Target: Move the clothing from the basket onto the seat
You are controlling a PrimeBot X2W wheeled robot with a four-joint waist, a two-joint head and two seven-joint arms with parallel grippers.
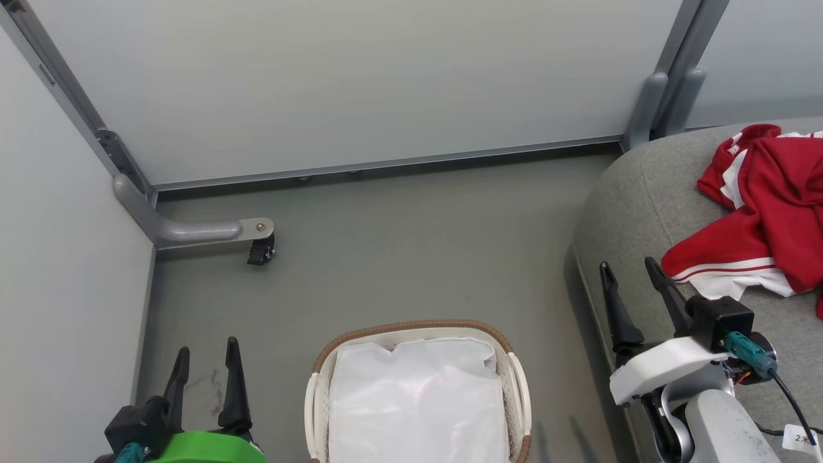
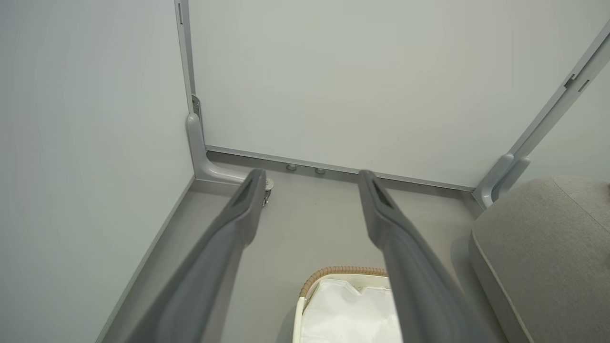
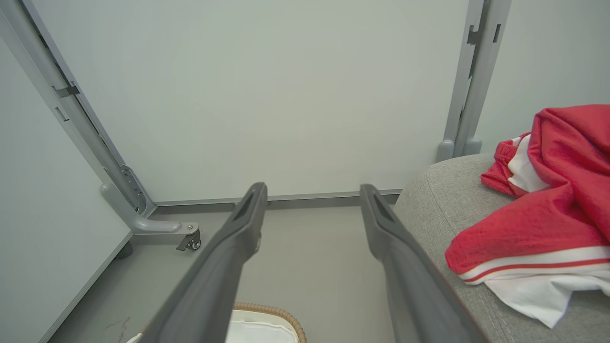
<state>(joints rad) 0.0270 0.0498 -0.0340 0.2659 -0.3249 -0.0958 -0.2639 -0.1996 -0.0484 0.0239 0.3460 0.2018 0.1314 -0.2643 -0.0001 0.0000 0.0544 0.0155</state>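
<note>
The red clothing [image 1: 768,212] with white stripes and panels lies in a heap on the grey seat [image 1: 636,193] at the right; it also shows as red clothing [image 3: 538,214] on the seat [image 3: 443,200] in the right wrist view. The basket [image 1: 411,329] stands on the floor at bottom centre, with only its white cloth lining [image 1: 418,399] showing inside. My right gripper [image 1: 630,267] stands open over the seat's left edge, left of the clothing, nothing between its fingers. My left gripper [image 1: 206,350] is open and empty at the lower left, beside the basket [image 2: 333,272].
Pale partition walls [image 1: 353,83] close the space at the back and left. A grey partition foot with a small castor [image 1: 260,249] juts onto the grey floor [image 1: 411,251]. Another post [image 1: 656,103] stands behind the seat.
</note>
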